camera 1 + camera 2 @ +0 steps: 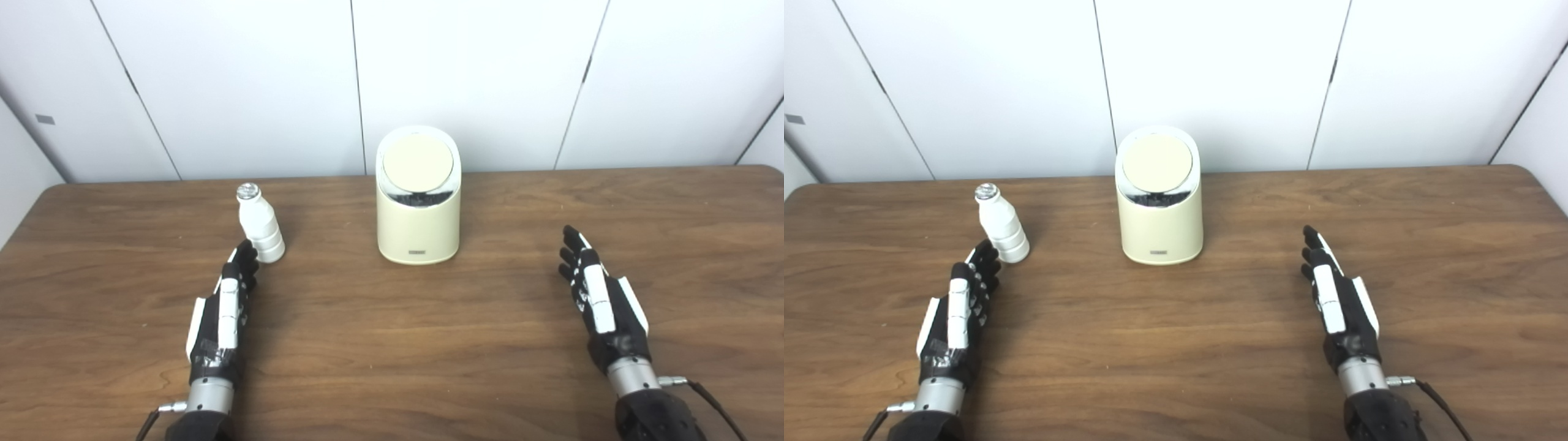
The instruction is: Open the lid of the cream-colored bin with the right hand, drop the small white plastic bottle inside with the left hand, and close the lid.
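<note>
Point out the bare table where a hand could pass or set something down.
Bare wood lies between the bin and the right hand, and across the front between both hands. It is tight at the bottle, where the left hand nearly touches it.

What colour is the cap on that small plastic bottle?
Shiny silver, on the small white plastic bottle; the left eye view shows it best.

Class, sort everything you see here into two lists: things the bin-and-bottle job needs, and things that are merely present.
Needed for the job:
cream-colored bin
lid, shut
small white plastic bottle, upright
left hand, open, fingertips close to the bottle
right hand, open, apart from the bin

Merely present:
wooden table
white wall panels
</note>
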